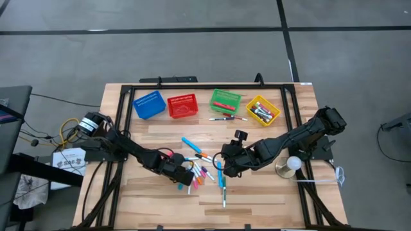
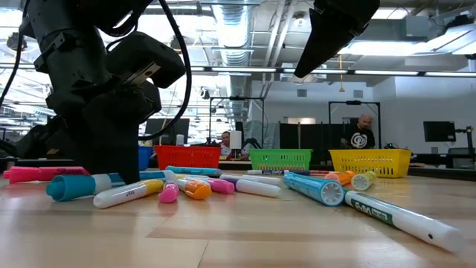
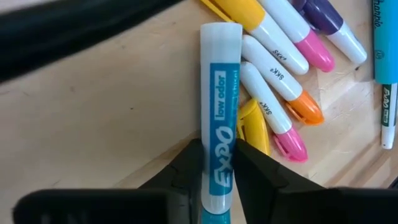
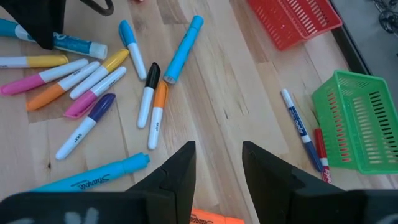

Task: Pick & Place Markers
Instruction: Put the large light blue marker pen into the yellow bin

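Wooden table (image 1: 257, 199): markers (image 1: 202, 168) lie scattered mid-table, both grippers over them. Low view: markers across the front. Left wrist: left gripper (image 3: 217, 163) clenched on a blue marker (image 3: 219, 118). Right wrist: right gripper (image 4: 217, 162) parted, empty.

Four small mesh baskets stand in a row on the desk (image 1: 160, 131): one blue basket (image 1: 149, 104), one red basket (image 1: 182, 106), one green basket (image 1: 225, 100) and one yellow basket (image 1: 262, 110). Two dark arms reach in, one from each side. The markers (image 1: 200, 168) lie in a loose heap of roughly fifteen to twenty, too crowded for an exact count, with two or three more beside the green basket.
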